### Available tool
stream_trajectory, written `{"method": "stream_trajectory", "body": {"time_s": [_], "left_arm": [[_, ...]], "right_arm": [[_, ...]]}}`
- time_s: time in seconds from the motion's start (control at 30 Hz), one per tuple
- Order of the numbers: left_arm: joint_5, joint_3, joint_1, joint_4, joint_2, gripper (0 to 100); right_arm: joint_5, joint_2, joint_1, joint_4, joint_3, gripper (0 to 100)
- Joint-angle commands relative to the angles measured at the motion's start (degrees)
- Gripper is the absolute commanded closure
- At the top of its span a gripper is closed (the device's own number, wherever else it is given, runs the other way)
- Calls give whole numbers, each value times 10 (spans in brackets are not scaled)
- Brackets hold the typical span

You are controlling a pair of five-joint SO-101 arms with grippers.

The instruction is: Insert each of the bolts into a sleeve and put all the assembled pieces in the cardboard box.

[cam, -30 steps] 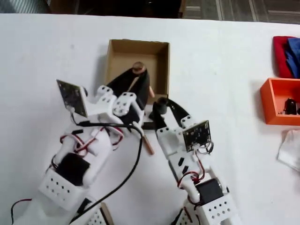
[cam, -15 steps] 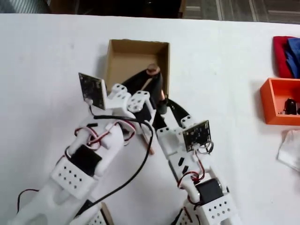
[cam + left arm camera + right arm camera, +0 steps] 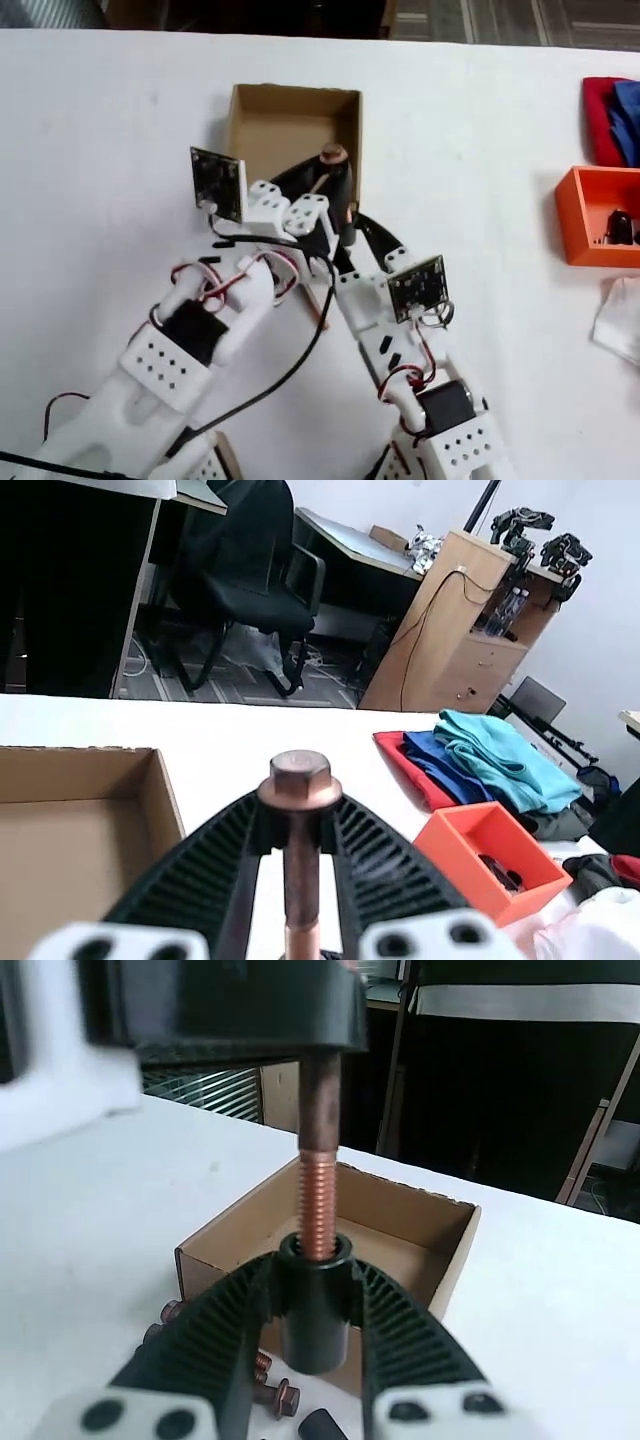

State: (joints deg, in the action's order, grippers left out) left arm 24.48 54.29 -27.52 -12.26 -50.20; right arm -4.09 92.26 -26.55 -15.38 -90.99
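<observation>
While the left end effector [image 3: 298, 812] clamps the bolt [image 3: 300, 777] upright, the right end effector [image 3: 318, 1278] grips the sleeve [image 3: 318, 1332]; the bolt tip seems just inside it.

An orange bin [image 3: 600, 256] sits near folded red and blue cloths [image 3: 612, 115].

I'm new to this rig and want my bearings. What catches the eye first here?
The copper bolt, gripped under its head by the left gripper, has its threaded tip in the black sleeve that the right gripper holds, beside the cardboard box. Far right in the high view sits a bright orange tray.
</observation>
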Motion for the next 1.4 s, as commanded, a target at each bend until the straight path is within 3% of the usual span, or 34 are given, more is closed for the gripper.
{"method": "stream_trajectory", "body": {"time_s": [0.0,0.47,0.7,0.93,1.1,1.23,1.33,1.37], "left_arm": [[-1,-28,-20,-57,-6,974],[-1,-29,-25,-214,-84,972],[-33,-28,-22,-239,-88,821],[-37,-31,-19,-237,-89,823],[-38,-81,46,-256,-117,823],[-42,-179,136,-346,-149,865],[-119,-198,218,-438,-167,988],[-145,-189,248,-466,-171,967]], "right_arm": [[4,15,8,15,10,975],[4,15,7,15,10,975],[4,15,7,15,10,975],[4,15,8,15,10,975],[4,15,10,7,10,975],[5,15,49,-41,10,975],[5,11,100,-86,34,975],[5,11,115,-111,55,975]]}}
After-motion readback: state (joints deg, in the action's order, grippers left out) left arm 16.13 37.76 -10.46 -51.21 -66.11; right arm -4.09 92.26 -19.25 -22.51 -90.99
